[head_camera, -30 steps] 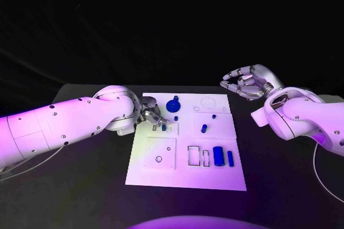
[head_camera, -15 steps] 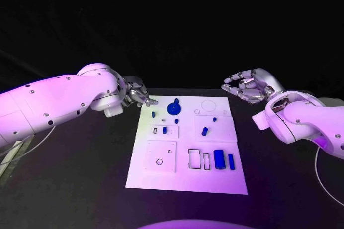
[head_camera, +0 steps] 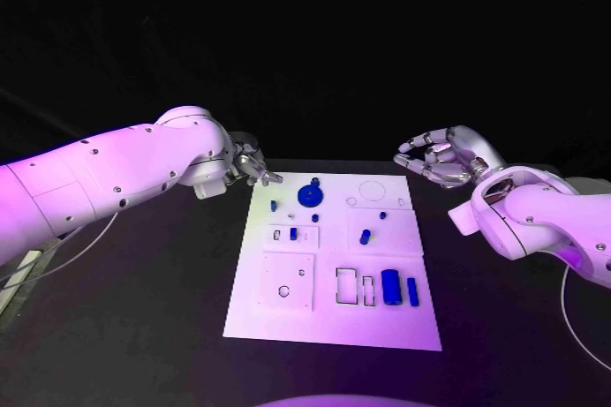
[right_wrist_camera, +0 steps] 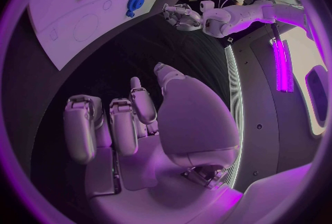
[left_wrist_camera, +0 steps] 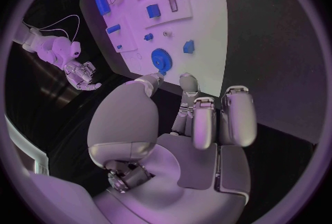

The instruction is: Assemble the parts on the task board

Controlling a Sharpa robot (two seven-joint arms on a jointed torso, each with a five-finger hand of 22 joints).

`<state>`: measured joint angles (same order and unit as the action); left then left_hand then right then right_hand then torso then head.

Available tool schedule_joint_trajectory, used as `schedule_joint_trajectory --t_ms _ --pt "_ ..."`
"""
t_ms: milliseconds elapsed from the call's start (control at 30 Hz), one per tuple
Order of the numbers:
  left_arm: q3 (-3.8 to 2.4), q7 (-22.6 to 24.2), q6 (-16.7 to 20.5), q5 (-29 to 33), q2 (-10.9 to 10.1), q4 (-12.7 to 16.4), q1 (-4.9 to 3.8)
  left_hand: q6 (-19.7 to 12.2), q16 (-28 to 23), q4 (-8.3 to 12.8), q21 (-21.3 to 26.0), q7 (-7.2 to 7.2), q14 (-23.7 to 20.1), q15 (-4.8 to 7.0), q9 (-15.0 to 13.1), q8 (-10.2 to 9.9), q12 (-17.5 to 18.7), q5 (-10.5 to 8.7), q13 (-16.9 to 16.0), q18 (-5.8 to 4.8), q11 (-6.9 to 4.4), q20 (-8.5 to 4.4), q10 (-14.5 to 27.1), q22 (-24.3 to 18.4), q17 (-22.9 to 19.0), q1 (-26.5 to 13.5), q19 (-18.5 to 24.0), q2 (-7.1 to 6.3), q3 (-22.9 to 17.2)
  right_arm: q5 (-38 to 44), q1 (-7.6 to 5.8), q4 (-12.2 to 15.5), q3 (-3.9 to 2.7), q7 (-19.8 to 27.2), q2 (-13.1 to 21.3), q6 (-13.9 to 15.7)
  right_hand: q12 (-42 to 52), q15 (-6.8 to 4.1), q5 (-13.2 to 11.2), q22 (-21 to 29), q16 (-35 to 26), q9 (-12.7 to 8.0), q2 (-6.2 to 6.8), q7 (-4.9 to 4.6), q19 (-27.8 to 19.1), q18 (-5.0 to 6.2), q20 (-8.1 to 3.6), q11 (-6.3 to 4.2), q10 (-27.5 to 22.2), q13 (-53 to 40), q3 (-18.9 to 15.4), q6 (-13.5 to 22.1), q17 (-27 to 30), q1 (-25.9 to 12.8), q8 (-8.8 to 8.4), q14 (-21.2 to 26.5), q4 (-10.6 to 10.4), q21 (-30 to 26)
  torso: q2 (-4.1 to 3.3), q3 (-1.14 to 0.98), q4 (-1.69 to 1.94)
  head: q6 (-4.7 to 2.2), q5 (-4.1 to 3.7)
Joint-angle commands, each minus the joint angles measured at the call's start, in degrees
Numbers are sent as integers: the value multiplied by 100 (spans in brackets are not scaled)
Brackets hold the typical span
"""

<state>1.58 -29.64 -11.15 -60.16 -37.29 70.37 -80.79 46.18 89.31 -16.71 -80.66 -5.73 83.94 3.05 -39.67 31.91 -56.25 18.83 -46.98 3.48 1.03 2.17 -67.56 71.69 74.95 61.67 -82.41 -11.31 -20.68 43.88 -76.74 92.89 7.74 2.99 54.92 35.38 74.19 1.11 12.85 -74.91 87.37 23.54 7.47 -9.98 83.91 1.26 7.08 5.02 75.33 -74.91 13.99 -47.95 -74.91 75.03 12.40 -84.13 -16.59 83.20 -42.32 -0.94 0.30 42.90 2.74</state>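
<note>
With both arms up off the table (head_camera: 140, 336), you've got nothing in either hand. Left hand (head_camera: 251, 169) hangs just off the far-left corner of the white board (head_camera: 334, 319), fingers (left_wrist_camera: 237, 113) loosely curled and apart, nothing between them, not touching the board. From the left wrist camera the fingertips sit just short of the board edge, with the blue gear (left_wrist_camera: 161, 60) the closest part ahead of them. Right hand (head_camera: 440, 158) is up past the board's far-right corner, well apart from it, palm turned in, fingers (right_wrist_camera: 121, 124) curled but spread, holding nothing.

Parts relative to your hands:
- gear (head_camera: 308, 193) on the board's far end, near the left hand, a small blue peg (head_camera: 273, 205) just beside it on the left-hand side.
- two small blue pieces mid-board: one (head_camera: 293, 234) in the left inset panel, one (head_camera: 365, 237) in the right inset panel, with a smaller blue bit (head_camera: 382, 215) just beyond it.
- blue block (head_camera: 391, 286) and thin blue bar (head_camera: 412, 291) side by side at the near-right, well away from both hands, next to two open rectangular slots (head_camera: 345, 285).
- round outline (head_camera: 372, 190) at the far-right, nearest the right hand.

Can't tell whether the small pieces are seated in their holes or just lying on top.
</note>
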Motion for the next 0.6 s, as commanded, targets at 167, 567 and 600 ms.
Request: schedule_joint_trajectory --t_ms 167,567,600 --pt "78 16 -519 -252 242 -380 67 46 -5 -11 -25 0 564 -50 18 -23 -27 -17 -3 24 23 50 -32 17 1361 -54 -17 18 42 17 4 8 0 43 -15 -54 -13 -39 0 -1019 -25 -6 -16 6 221 61 -41 5 -31 4 -14 51 -911 -43 24 -425 12 -33 -27 2 -9 0 21" --pt "126 12 -630 -226 463 -607 149 85 7 -10 -40 7 571 -50 46 -29 -58 -20 -27 19 19 54 -46 47 1384 -74 -27 6 87 19 6 4 0 47 -42 -59 -13 -39 0 -1019 -25 -6 -16 6 221 61 -41 5 -31 4 -14 51 -911 -43 24 -425 12 -33 -6 -5 -12 24 39" --pt "127 10 -642 -225 470 -618 152 85 7 -10 -40 7 571 -50 46 -29 -58 -20 -27 19 19 54 -46 47 1384 -74 -27 6 87 19 6 4 0 47 -42 -59 -13 -39 0 -1019 -25 -6 -16 6 221 61 -41 5 -31 4 -14 51 -911 -43 24 -425 12 -33 -5 -7 -11 28 40"
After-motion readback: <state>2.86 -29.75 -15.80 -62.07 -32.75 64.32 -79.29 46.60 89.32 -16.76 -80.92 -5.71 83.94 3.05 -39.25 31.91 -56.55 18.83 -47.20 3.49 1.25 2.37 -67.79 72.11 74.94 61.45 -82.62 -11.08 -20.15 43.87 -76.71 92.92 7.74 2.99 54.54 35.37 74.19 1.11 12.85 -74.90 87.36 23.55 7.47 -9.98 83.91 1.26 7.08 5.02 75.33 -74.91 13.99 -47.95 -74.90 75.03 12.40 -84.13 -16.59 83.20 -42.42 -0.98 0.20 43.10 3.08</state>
